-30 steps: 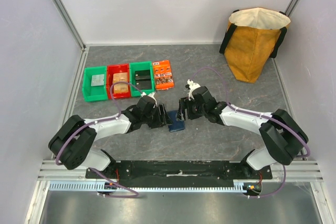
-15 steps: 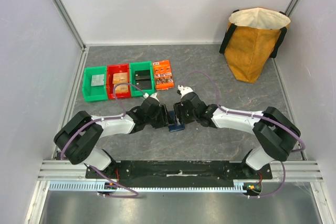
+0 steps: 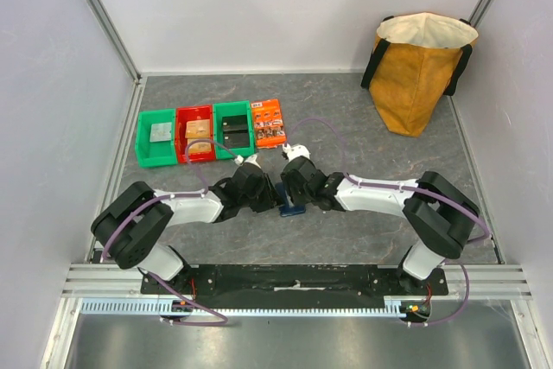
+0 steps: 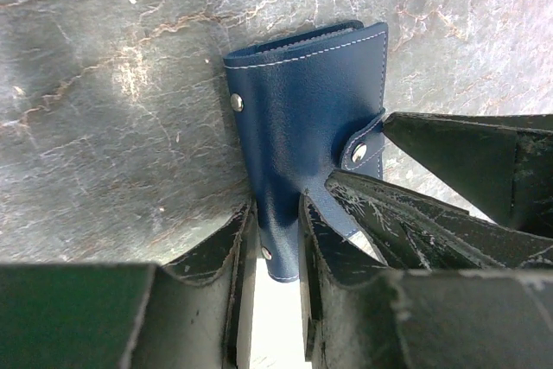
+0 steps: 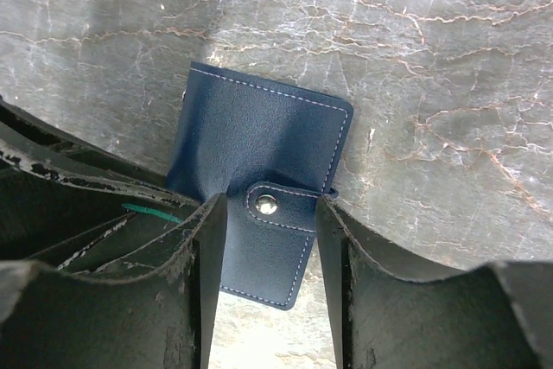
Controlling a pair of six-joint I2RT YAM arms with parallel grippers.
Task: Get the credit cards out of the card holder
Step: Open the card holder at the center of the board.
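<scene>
Card holder lies flat on the grey table, near-centre, just ahead of the two arm bases. It is folded closed, with its tab snapped over the edge.

Both arms reach in low and meet over it.

Left gripper is at its left side. The fingers are drawn in narrow at one end. One sits against the holder's folded edge, the other lies over the cover. They pinch it.

Right gripper is at the right side, tips down on the cover. Its fingers stand at a middling gap, one on either side of the tab. I cannot tell whether they nip it.

Far left: a row of three bins, green, red, green. An orange packet lies just right of them.

Far right: a yellow bag stands upright, well apart from the arms.
</scene>
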